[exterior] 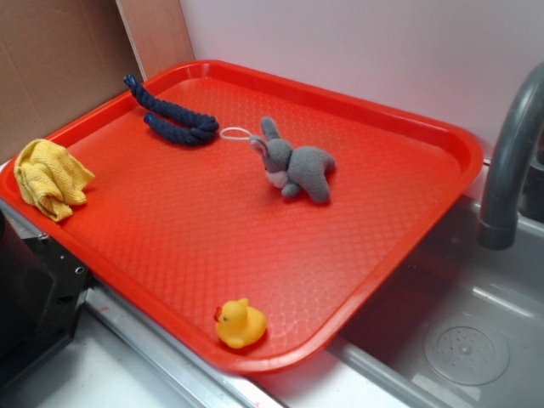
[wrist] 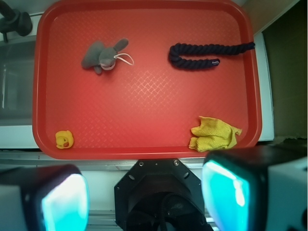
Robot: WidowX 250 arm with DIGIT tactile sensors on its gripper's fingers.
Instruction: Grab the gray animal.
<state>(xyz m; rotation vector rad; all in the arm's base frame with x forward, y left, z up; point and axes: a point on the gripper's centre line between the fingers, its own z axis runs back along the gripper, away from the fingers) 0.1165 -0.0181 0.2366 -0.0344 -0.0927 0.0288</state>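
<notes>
Claw (wrist: pixel 144 197) pads blurred, cut off below.

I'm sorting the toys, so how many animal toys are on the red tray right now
2. The gray plush bunny lies toward the tray's far side, near the dark blue rope. The yellow rubber duck sits at the near edge. Nothing seems hidden.

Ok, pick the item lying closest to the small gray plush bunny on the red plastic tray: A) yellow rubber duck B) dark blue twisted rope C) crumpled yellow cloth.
B: the dark blue twisted rope lies just beyond the small gray plush bunny, near its thin white loop.
</notes>
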